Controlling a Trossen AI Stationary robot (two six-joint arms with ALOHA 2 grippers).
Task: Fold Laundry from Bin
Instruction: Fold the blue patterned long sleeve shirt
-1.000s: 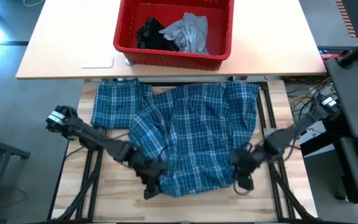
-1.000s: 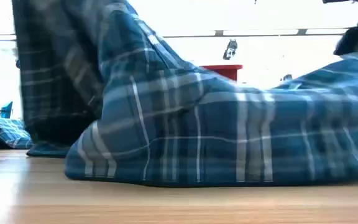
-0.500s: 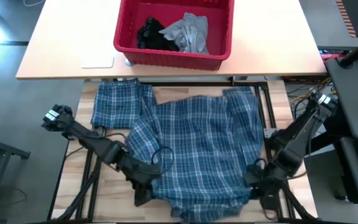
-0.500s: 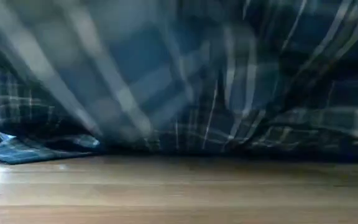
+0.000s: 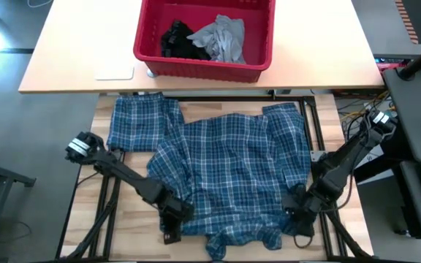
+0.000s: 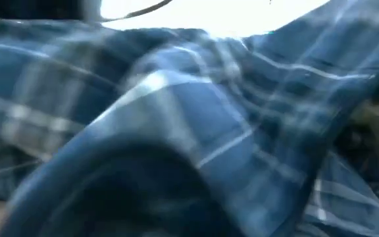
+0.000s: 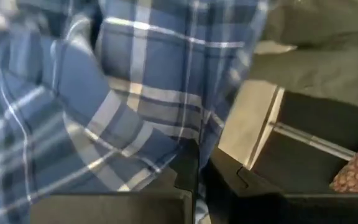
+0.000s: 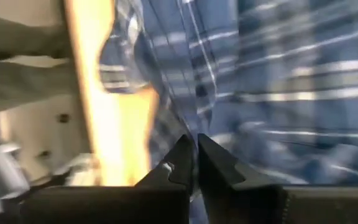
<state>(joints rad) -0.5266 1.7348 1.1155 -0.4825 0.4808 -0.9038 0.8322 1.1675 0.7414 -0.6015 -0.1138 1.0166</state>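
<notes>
Nearest me, along the table's front edge, I have both grippers down at the hem of the blue-and-white plaid shirt [image 5: 225,172]. The left gripper [image 5: 172,223] sits at the near left corner of the cloth, its fingers [image 7: 188,165] pressed together with plaid fabric bunched right against them; I read that as a pinch on the shirt's edge, though the fold of cloth hides the exact bite. The right gripper [image 5: 298,221] is at the near right corner, jaws clenched tight in its wrist view, with the shirt lying just past the tips; whether a thread of hem sits between them I cannot tell. The low view is filled with plaid and gives me nothing more. Beyond the grippers the shirt lies spread over the wooden work table [image 5: 130,234], mostly flat but rumpled, one sleeve [image 5: 139,120] reaching to the far left, the other bunched at the far right. Farthest off, on the second table, the red bin [image 5: 205,36] holds the light grey T-shirt [image 5: 224,38] and the small black garment [image 5: 178,40], both waiting. I judge this as the laying-out step for the first garment. Next I would let go of the hem, then smooth the wrinkles and straighten the sleeves before any fold, lifting clear so the cloth does not drag.
</notes>
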